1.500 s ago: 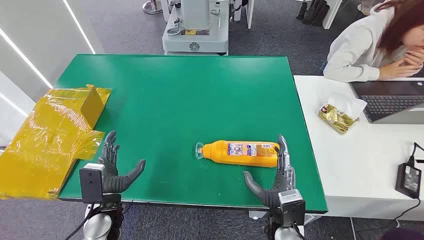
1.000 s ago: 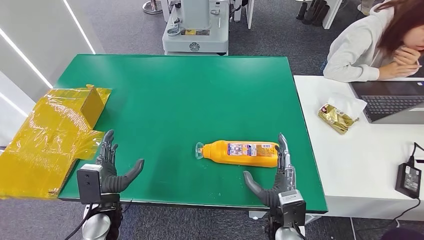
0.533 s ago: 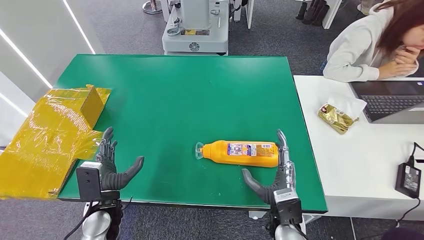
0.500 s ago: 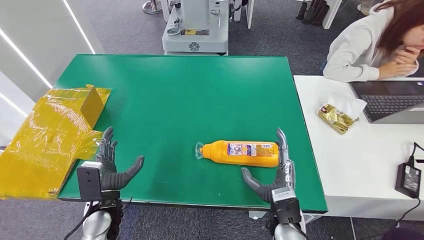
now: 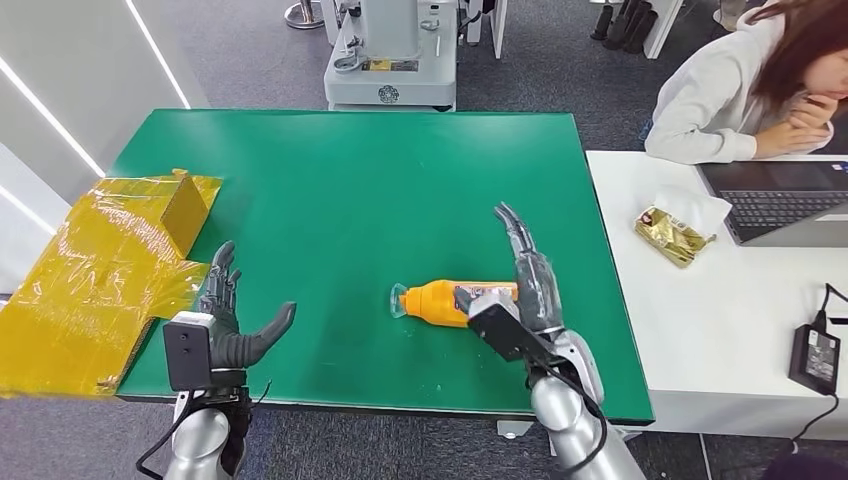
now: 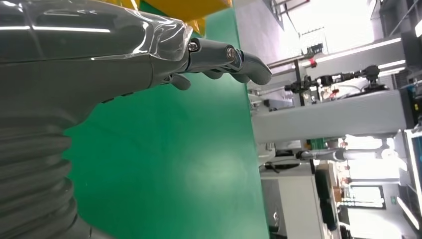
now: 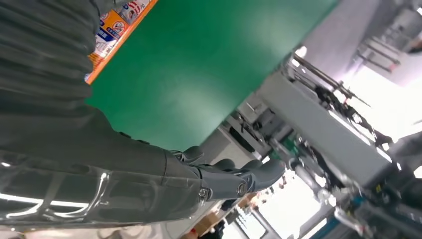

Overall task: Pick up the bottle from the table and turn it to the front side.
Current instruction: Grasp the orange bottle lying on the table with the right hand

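Head view shows the orange bottle (image 5: pixel 440 300) lying on its side on the green table (image 5: pixel 350 190), its clear cap pointing toward the robot's left. Right hand (image 5: pixel 528 275) hovers above the bottle's base end, fingers spread, holding nothing. Left hand (image 5: pixel 228 320) hovers spread and empty near the yellow box (image 5: pixel 100 270).

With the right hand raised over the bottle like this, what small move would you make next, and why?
Probably lower the right hand onto the bottle and close its fingers around the body. The bottle lies on its side on the green table, and the open hand hovers above its far end without gripping it. The left hand waits open near the table's front edge.
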You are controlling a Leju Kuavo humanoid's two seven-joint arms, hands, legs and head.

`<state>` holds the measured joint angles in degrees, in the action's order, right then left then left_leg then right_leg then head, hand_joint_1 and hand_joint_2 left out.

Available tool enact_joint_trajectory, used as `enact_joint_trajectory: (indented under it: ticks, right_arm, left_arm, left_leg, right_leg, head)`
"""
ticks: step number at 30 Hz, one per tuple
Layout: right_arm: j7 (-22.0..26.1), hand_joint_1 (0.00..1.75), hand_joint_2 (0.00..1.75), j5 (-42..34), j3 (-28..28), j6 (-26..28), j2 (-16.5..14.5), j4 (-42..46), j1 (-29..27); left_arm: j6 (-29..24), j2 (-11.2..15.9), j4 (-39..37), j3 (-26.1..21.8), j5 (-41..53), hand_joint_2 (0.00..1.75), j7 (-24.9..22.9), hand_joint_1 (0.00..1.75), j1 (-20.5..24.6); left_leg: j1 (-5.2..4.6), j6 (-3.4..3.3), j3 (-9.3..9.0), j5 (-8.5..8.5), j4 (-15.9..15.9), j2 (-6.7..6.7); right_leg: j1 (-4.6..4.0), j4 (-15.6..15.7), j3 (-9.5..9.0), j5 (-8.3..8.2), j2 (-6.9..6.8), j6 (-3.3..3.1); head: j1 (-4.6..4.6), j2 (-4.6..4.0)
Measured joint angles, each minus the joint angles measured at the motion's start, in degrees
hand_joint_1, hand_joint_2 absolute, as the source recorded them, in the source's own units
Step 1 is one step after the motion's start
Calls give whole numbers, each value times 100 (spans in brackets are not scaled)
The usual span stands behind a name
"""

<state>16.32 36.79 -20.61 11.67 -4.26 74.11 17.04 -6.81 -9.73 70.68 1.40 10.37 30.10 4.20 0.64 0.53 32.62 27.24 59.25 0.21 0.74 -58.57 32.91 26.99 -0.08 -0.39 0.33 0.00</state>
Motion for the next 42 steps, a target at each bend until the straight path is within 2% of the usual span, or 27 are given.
enact_joint_trajectory:
  ticks: [7,14,20,26,30,39,42]
  right_arm:
    - [-311,0,175,34,-312,-841,162,-1130,1000]
    - [-676,0,175,-37,-612,-1490,440,-1736,1515]
    - [-773,0,175,-547,-838,-2294,850,-2032,1832]
    - [-883,0,175,-949,-1120,-2473,1372,-2014,1692]
    - [-965,0,175,-1014,-1288,-2506,1655,-1944,1515]
    - [-1305,2,175,-1053,-1664,-2942,2310,-1623,1312]
    - [-1441,132,175,-931,-1743,-2842,2454,-1568,1162]
  left_arm:
    - [119,5,-328,10,-19,175,8,0,262]
    - [297,19,-436,10,-166,175,-10,0,306]
    - [437,44,-517,10,-307,175,-27,0,305]
    - [562,73,-589,10,-518,175,-92,0,305]
    - [647,89,-632,10,-645,175,-168,0,305]
    - [903,128,-691,10,-933,175,-402,0,318]
    - [923,135,-724,10,-956,175,-426,0,333]
  left_leg:
    - [0,1,2,-7,2,-2]
    - [-1,0,10,-7,3,-3]
    - [-1,0,16,-7,7,-9]
    - [-1,-1,21,-6,9,-12]
    - [-1,-1,25,-6,9,-10]
    - [-1,-2,26,-6,11,-11]
    - [-1,-2,28,-6,13,-9]
  right_leg:
    - [0,0,2,-10,-1,1]
    - [0,1,9,-11,-2,2]
    - [1,2,12,-12,-7,4]
    - [1,3,15,-12,-10,5]
    - [1,3,22,-12,-8,5]
    - [1,4,21,-13,-9,6]
    - [2,3,21,-15,-7,7]
  head:
    - [0,0]
    - [0,0]
    - [0,0]
    - [0,0]
    - [0,0]
    - [1,0]
    - [1,0]
